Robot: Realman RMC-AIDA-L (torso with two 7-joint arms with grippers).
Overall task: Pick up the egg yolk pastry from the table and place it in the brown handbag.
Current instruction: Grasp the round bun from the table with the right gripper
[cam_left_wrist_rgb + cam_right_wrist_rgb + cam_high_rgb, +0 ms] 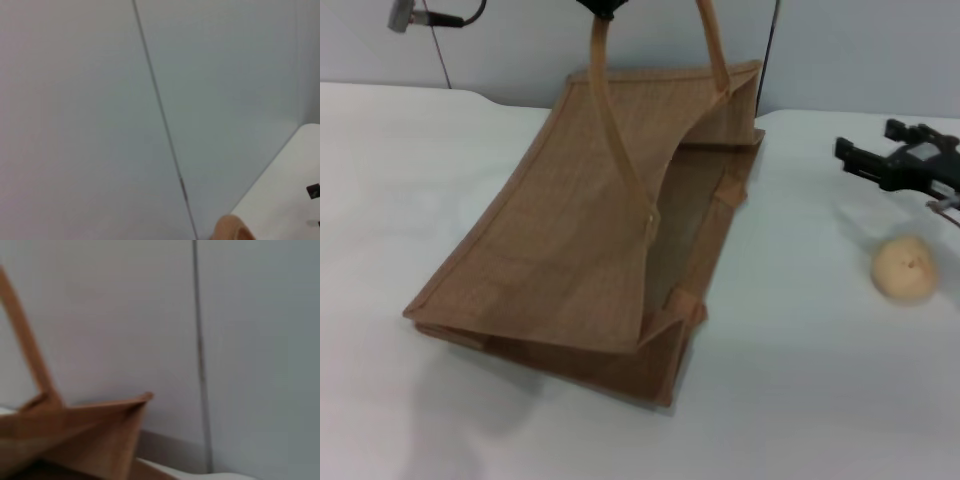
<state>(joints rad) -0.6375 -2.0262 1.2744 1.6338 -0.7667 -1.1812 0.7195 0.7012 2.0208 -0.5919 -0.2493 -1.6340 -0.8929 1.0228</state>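
I see my right gripper (860,160) open, beyond the egg yolk pastry (904,268), right of the brown handbag (600,230); my left gripper is closed on the bag's handles.

One brown handbag (570,230) lies on the one white table (800,400), with two long strap handles (620,140) rising from it, both drawn up to a single dark end effector (603,8) at the top edge of the head view. One egg yolk pastry (904,268) sits on the table just below and near the second end effector, the right end effector (895,160). That makes two end effectors, one bag, one pastry, one table
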